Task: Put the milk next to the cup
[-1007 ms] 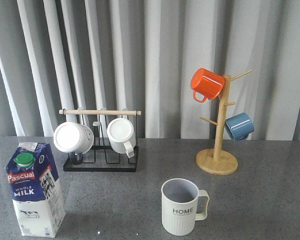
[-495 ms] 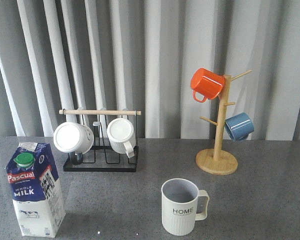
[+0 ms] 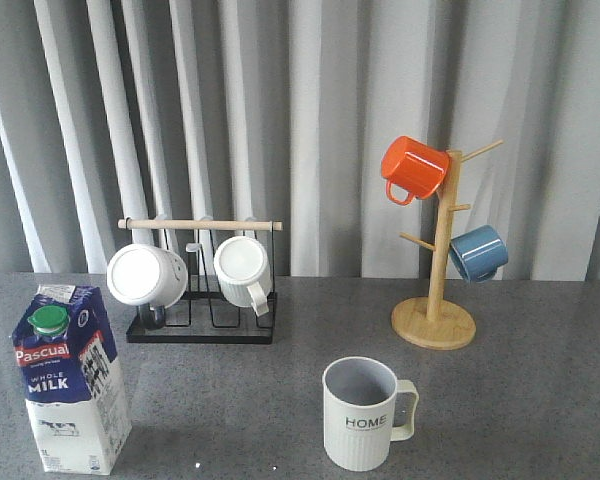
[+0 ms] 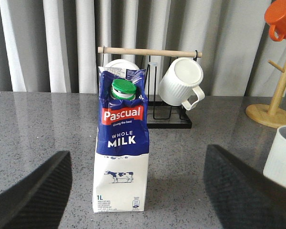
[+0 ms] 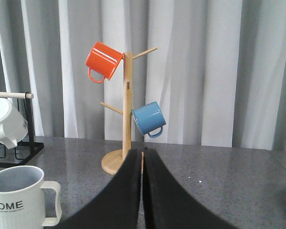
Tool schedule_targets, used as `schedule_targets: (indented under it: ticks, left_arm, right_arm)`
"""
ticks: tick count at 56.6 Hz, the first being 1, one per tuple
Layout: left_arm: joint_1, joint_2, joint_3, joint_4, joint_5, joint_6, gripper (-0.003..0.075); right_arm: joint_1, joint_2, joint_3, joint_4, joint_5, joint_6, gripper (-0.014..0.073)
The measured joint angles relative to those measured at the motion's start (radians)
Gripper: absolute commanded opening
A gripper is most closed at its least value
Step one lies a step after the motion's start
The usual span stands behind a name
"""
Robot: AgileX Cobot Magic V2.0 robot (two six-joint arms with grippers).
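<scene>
The left gripper (image 4: 138, 191) has its two dark fingers (image 4: 31, 195) spread wide apart, with nothing between them but air. The milk (image 4: 120, 143) stands upright a little way in front of that gap, not touching either finger. Its green cap and the red "Pascual" label face the left wrist camera.

The right gripper (image 5: 142, 191) has its fingers pressed together, with only a thin line between them, and it holds nothing. Beyond it stands the wooden mug tree (image 5: 125, 114) with an orange mug (image 5: 103, 61) and a blue mug (image 5: 148, 119) hanging on it.

From the front, the milk (image 3: 68, 380) is at the near left of the grey table (image 3: 520, 400). The cup (image 3: 363, 412) with "HOME" on it stands upright near the middle, well apart from the milk. Its handle points toward the right side. Behind them is a black rack (image 3: 202, 300) with two white mugs (image 3: 242, 270), maybe hung on pegs, but that part is hard to see.
</scene>
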Motion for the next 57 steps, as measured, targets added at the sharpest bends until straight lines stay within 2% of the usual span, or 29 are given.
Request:
schedule_targets:
  ticks: [48, 57]
  left_arm:
    - [0.0, 0.0, 0.0, 0.0, 0.0, 0.0, 0.0545]
    - [0.0, 0.004, 0.002, 0.0, -0.013, 0.007, 0.0577]
  right_arm:
    - [0.0, 0.0, 0.0, 0.0, 0.0, 0.0, -0.0003]
    - [0.0, 0.0, 0.0, 0.0, 0.0, 0.0, -0.0003]
